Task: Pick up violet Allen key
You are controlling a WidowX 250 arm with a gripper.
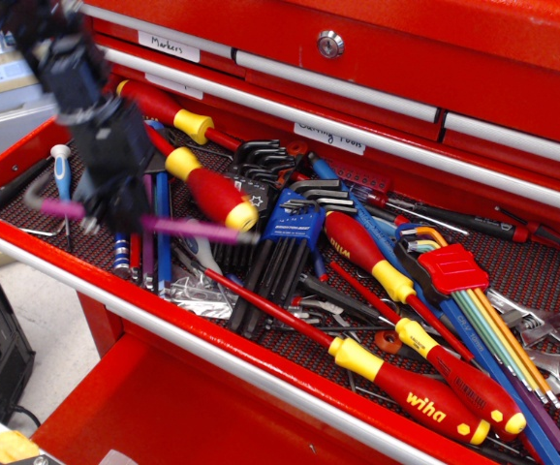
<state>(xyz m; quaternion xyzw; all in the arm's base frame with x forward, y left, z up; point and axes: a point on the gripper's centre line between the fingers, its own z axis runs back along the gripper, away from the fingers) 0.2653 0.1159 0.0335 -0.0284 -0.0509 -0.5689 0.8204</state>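
Violet Allen key (188, 229) hangs crosswise in the closed gripper (115, 205), clamped near its bent end, its long shaft jutting out to one side, above the drawer (212, 354). It looks stiff, light and smooth, so an off-centre hold may let it swivel. Just below the gripper lie thin red and blue rods (159, 247); beyond, a red-and-yellow screwdriver (207, 189) sits close to the shaft's tip.

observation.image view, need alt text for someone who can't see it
A blurred black robot pincer holds a long violet Allen key roughly level above an open red tool drawer. Below lie red and yellow screwdrivers, black hex key sets and a rainbow key set.
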